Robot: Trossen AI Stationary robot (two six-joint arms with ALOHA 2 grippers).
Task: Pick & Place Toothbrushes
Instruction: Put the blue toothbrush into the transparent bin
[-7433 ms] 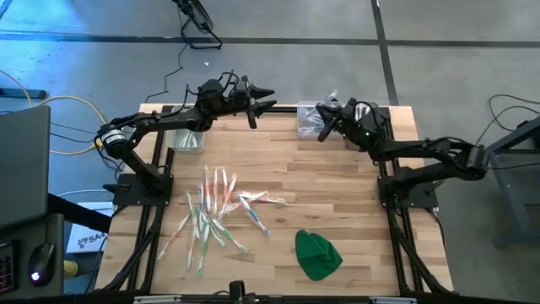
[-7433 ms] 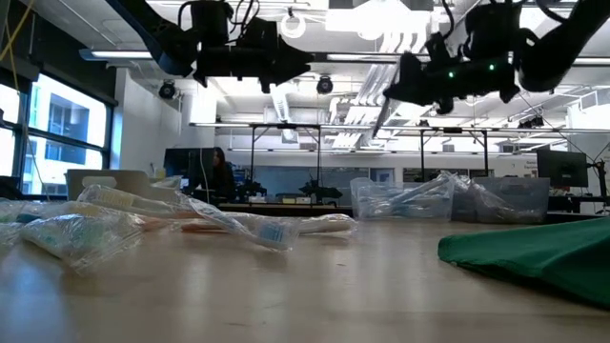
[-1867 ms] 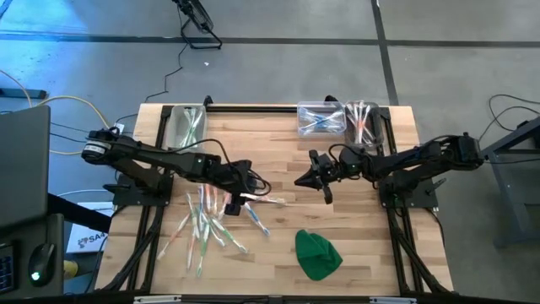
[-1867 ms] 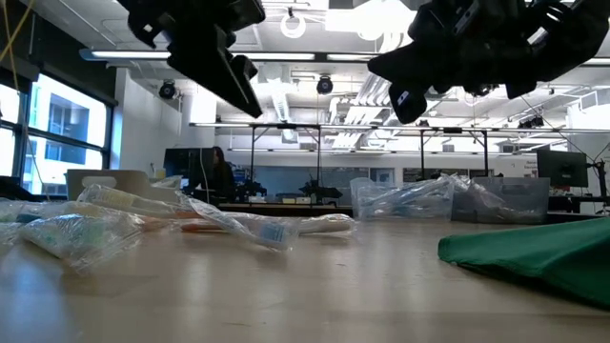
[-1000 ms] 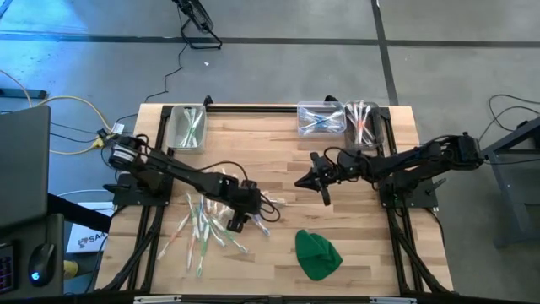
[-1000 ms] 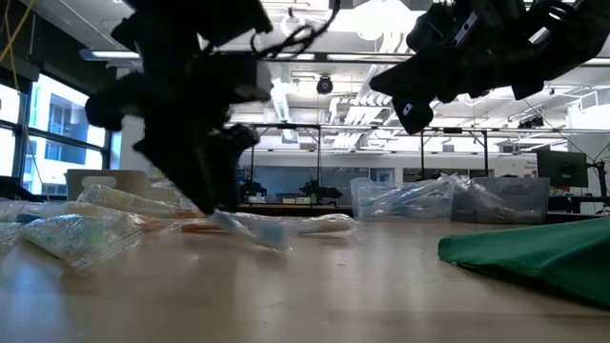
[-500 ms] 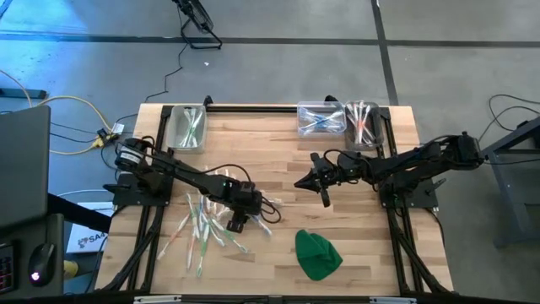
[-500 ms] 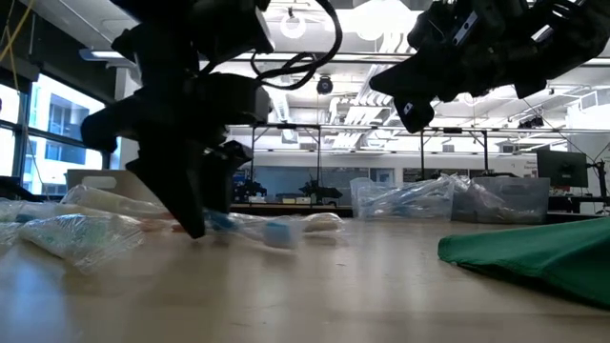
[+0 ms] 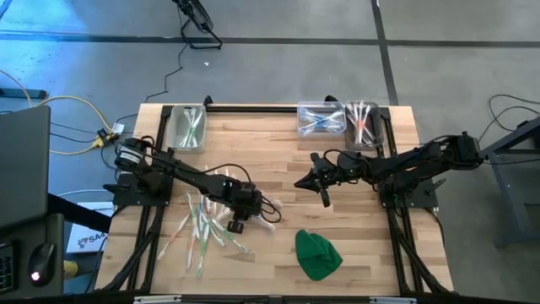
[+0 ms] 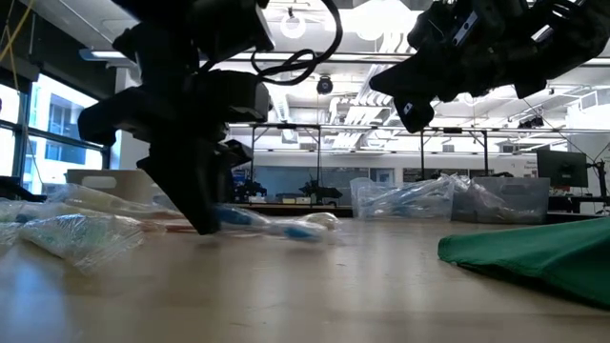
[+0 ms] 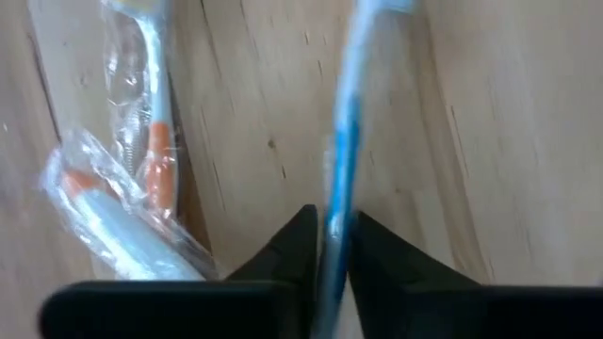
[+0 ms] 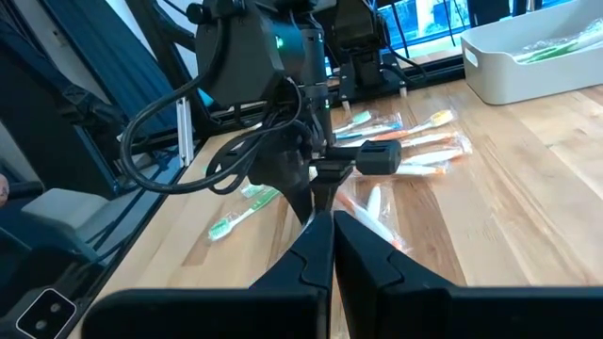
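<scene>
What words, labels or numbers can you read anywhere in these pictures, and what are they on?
None can be read.
White sheet on the floor left of the table: dark print, too small to read.
Wrapped toothbrushes: no legible text on the wrappers.

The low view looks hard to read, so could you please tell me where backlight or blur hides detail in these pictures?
Low view: bright ceiling lights leave the left gripper a black silhouette, and the near green cloth lump is soft. Left wrist view: the blue-handled translucent toothbrush between the jaws is blurred, as is the wood around it. High view: evenly lit.
</scene>
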